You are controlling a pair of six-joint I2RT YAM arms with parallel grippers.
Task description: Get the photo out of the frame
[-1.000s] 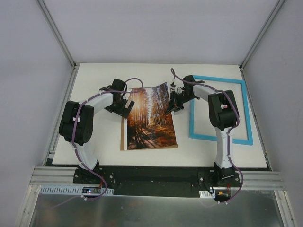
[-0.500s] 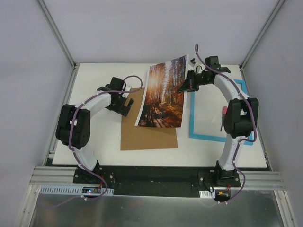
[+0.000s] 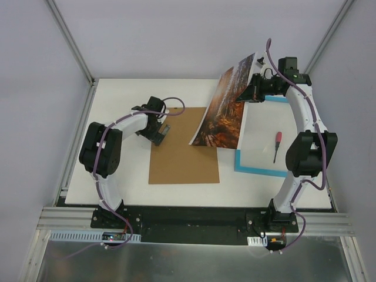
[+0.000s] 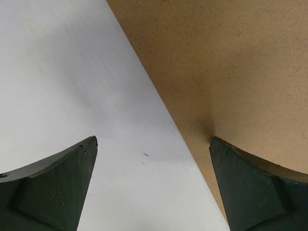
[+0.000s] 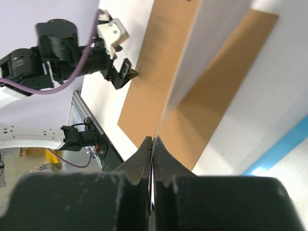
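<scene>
The photo [image 3: 224, 108], an orange and brown forest print, hangs tilted in the air above the right of the table. My right gripper [image 3: 251, 89] is shut on its upper right edge. In the right wrist view the jaws [image 5: 152, 138] pinch the print's white back [image 5: 211, 43] edge-on. The turquoise frame [image 3: 258, 171] lies flat on the table at the right, partly hidden by the photo and the arm. My left gripper [image 3: 160, 134] is open and low over the left edge of the brown backing board [image 3: 183, 154]; its fingers [image 4: 153, 140] straddle that edge with nothing between them.
A red-handled screwdriver [image 3: 277, 145] lies inside the frame's opening. The backing board [image 4: 231, 62] lies flat on the white table [image 4: 62, 72], mid-table. Grey walls enclose the table on three sides. The right wrist view also shows the left gripper [image 5: 122, 72] at the board's edge.
The right gripper has lifted the photo off the backing board and carried it up and to the right. The board now lies bare. The left gripper has barely moved at the board's edge.
</scene>
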